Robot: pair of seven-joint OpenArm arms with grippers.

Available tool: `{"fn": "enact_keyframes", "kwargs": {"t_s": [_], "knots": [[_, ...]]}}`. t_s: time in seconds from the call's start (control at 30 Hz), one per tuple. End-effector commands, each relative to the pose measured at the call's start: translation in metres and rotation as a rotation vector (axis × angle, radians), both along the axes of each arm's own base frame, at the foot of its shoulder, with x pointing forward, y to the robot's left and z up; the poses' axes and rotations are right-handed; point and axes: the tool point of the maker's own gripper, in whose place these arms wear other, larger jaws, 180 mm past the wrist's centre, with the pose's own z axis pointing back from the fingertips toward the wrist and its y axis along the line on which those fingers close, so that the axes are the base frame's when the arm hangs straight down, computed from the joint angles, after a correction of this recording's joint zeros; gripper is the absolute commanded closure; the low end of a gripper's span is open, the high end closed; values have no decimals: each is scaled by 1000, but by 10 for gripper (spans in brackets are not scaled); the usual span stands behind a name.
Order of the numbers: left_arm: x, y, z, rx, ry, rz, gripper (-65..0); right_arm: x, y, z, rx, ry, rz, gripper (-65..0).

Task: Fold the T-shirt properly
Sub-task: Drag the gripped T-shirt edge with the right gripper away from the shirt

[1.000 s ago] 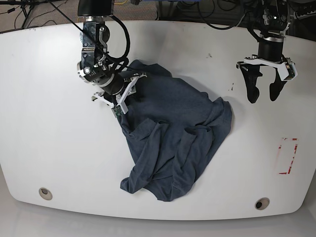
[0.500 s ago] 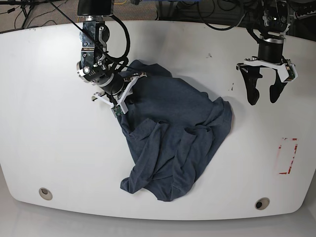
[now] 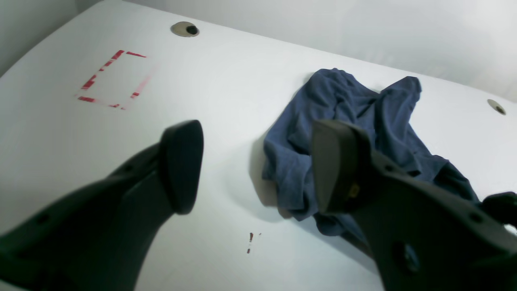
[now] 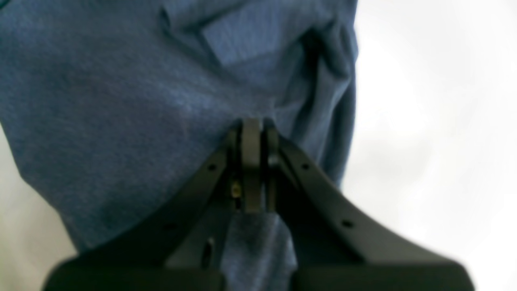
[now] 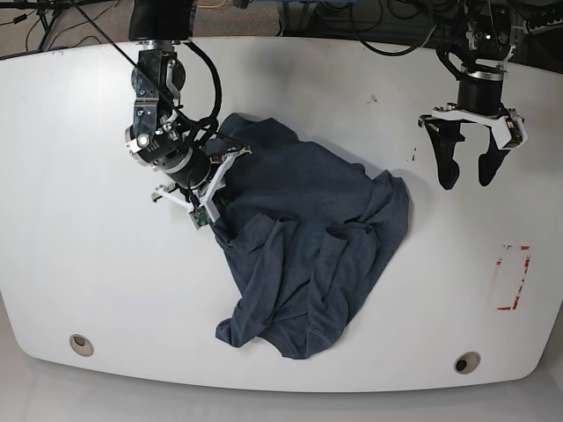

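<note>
T-shirt pinched at one edge on the white bench [image 5: 79,237].

The crumpled navy T-shirt [image 5: 303,246] lies mid-bench; its upper-left edge is clamped in the closed right end effector [image 4: 252,133], apparently at a hem, though the wrist view is blurred. The left end effector [image 5: 466,171] is held spread wide and empty above bare bench, well apart from the cloth.

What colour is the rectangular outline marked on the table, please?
Red, patchy; the rectangular outline shows best in the left wrist view.
</note>
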Motion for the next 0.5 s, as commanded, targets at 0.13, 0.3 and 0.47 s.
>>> {"fn": "enact_keyframes", "kwargs": {"t_s": [0.13,0.3,0.47], "knots": [[0,1,12,1,-47,1,-386,27,-7,36,-11,-119,5,-9],[6,-2,13,-6,-59,-1,-389,11,9,28,8,-96,36,-16],[10,-8,13,-21,-55,-15,-389,-1,16,28,19,-90,49,-28]]}}
